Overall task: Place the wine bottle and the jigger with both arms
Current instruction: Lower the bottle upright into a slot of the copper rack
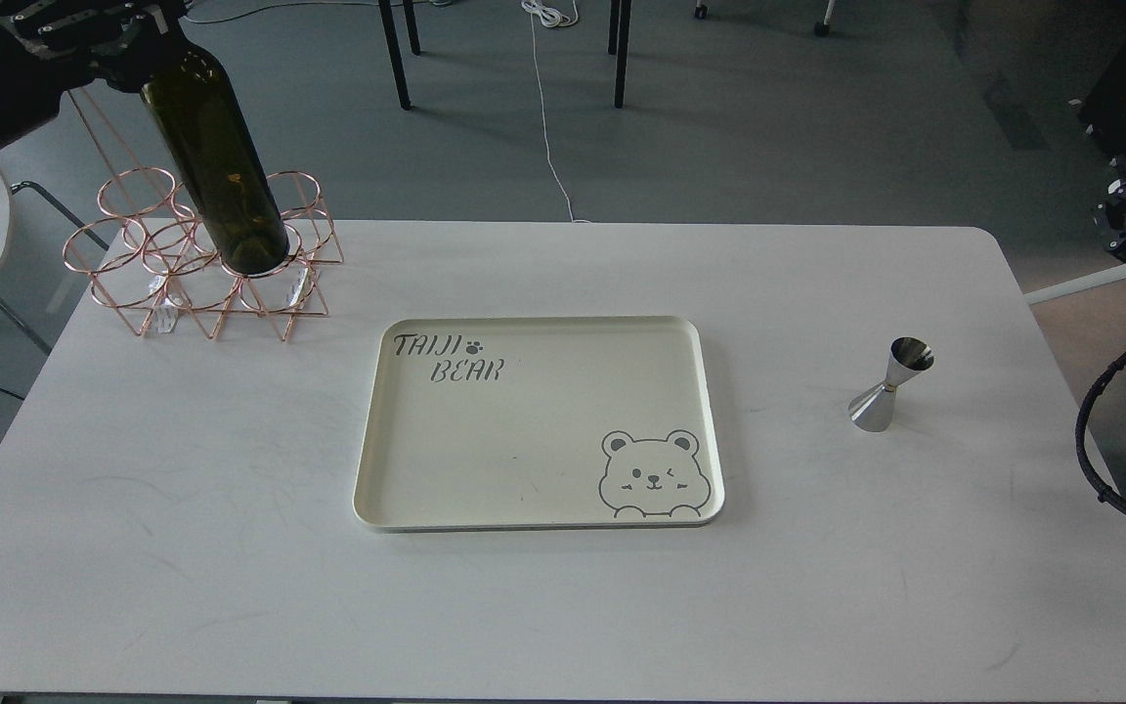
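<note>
Evidently the wine bottle (216, 161) is gripped at its neck by the left gripper (148, 34) — tilted, its base just above the copper wire rack (201, 284). The jigger (890, 384) stands untouched on the table (182, 548); the right gripper is not seen.

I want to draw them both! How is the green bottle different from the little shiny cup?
The wine bottle is tall, dark olive-green glass; the jigger is short, shiny steel. The bottle leans, its base over the copper wire rack at the table's far left; the jigger stands upright on the bare table, right of the tray. The left gripper is at the bottle's neck; nothing touches the jigger. Neither is on the tray.
</note>
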Robot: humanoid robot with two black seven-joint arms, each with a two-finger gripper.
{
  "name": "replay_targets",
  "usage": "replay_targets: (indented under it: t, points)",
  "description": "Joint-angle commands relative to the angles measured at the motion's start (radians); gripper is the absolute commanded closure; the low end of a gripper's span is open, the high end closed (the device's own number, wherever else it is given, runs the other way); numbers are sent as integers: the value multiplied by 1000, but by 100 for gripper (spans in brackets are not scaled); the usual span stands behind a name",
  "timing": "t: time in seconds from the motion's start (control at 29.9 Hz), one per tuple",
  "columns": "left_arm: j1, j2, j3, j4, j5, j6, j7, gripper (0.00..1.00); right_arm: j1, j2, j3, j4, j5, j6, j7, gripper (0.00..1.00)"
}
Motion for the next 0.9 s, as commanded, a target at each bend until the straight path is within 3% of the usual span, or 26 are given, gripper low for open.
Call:
replay_targets:
  t: [0.0,0.33,0.64,0.87]
  points:
    - [3,-2,0,2,0,0,0,92,0,1,-1,0,0,0,0,2]
    - [6,-28,0,26,0,1,0,92,0,0,1,0,0,0,0,2]
    - [80,-39,0,25,-1,12,0,91,0,0,-1,0,0,0,0,2]
    - [110,-45,0,25,-1,32,0,86,-3,0,-1,0,0,0,0,2]
